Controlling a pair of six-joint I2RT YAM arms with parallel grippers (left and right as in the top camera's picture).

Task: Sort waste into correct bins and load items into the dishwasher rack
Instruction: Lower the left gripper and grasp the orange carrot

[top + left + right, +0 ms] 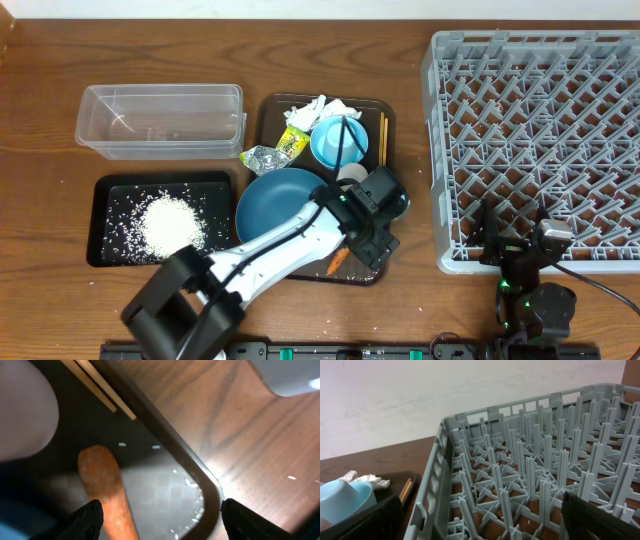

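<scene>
The small orange carrot (105, 485) lies in a corner of the dark brown serving tray (200, 480), just inside one finger of the left claw (160, 520), whose jaws stand wide apart over it. Sorting this scrap seems to be the step in hand. Next the claw must centre, close, and probably carry it to the shallow black tray (100, 190) holding white rice grains (170, 222). The right claw (485, 525) hangs open by the grey plastic rack (520, 460).
</scene>
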